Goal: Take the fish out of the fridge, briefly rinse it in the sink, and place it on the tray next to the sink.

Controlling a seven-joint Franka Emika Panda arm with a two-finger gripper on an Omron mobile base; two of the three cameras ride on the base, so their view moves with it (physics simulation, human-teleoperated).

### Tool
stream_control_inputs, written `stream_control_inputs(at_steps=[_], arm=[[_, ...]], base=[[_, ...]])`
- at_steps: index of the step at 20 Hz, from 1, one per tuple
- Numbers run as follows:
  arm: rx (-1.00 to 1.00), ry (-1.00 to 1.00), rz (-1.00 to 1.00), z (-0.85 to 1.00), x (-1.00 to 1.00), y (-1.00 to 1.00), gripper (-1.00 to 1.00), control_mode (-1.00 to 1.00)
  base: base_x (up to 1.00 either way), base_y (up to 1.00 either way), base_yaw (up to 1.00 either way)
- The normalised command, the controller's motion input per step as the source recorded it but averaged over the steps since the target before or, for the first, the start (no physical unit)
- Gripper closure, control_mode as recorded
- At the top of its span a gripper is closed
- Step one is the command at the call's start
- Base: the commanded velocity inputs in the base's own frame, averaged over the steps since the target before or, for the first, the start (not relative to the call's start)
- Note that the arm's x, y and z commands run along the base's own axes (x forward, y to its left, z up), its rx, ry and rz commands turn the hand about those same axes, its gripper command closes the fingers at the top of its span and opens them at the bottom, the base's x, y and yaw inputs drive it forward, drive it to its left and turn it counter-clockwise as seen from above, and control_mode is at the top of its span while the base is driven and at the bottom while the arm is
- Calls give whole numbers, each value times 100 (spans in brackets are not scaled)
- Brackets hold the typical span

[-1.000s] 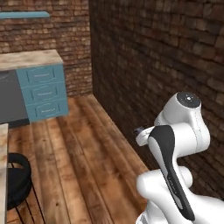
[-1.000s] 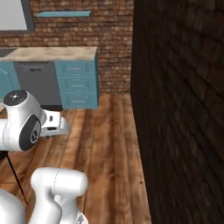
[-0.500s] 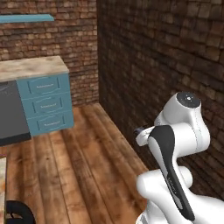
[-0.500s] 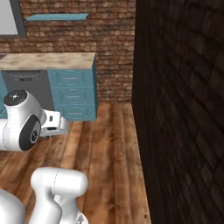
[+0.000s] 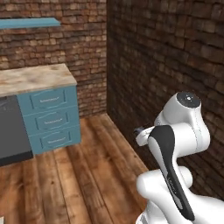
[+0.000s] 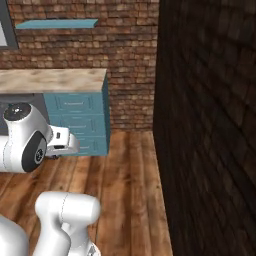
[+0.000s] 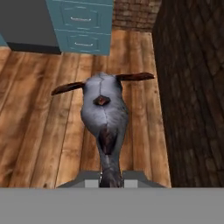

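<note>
Fish [image 7: 104, 114] is sitting dead center in the hand view, grey body running from 12 o'clock down to 6 o'clock, two thin dark fins sticking out toward 9 and 3 o'clock near its upper end. Its narrow lower end is disappearing between the gripper [image 7: 110, 178] at 6 o'clock, so the gripper is grasping the fish, fingers closed in on it; the fingertips themselves are showing on either side of the fish. Fish is hanging over the wooden floor [image 7: 48, 118], not touching it.

Behind the fish in the hand view, a teal drawer cabinet [image 7: 83, 26] is showing at 11 to 12 o'clock, with a dark grey appliance front [image 7: 26, 24] just beside it at 10 o'clock. A dark brick wall [image 7: 192, 87] is filling the 1 to 4 o'clock side.

In the left base view the white arm [image 5: 181, 131] is rising at 4 to 5 o'clock, wrist pointing toward 9 o'clock. The teal drawer cabinet [image 5: 52, 120] with a pale stone table top [image 5: 33, 78] is sitting at 9 o'clock, a teal shelf [image 5: 28, 22] on the brick wall at 11 o'clock.

In the right base view the arm [image 6: 30, 145] is sitting at 8 to 9 o'clock, hand end pointing toward 3 o'clock in front of the teal cabinet [image 6: 80, 125]. Dark brick wall [image 6: 210, 125] is covering the 1 to 5 o'clock side. Fish is too hidden to make out in both base views.
</note>
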Motion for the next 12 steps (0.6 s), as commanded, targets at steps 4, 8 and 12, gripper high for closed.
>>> stream_control_inputs(at_steps=[4, 8, 12], arm=[[0, 0, 0, 0, 0, 0, 100, 100], [0, 0, 0, 0, 0, 0, 100, 100], [0, 0, 0, 0, 0, 0, 100, 100]], base=[[100, 42, 0], [100, 46, 0], [100, 70, 0]])
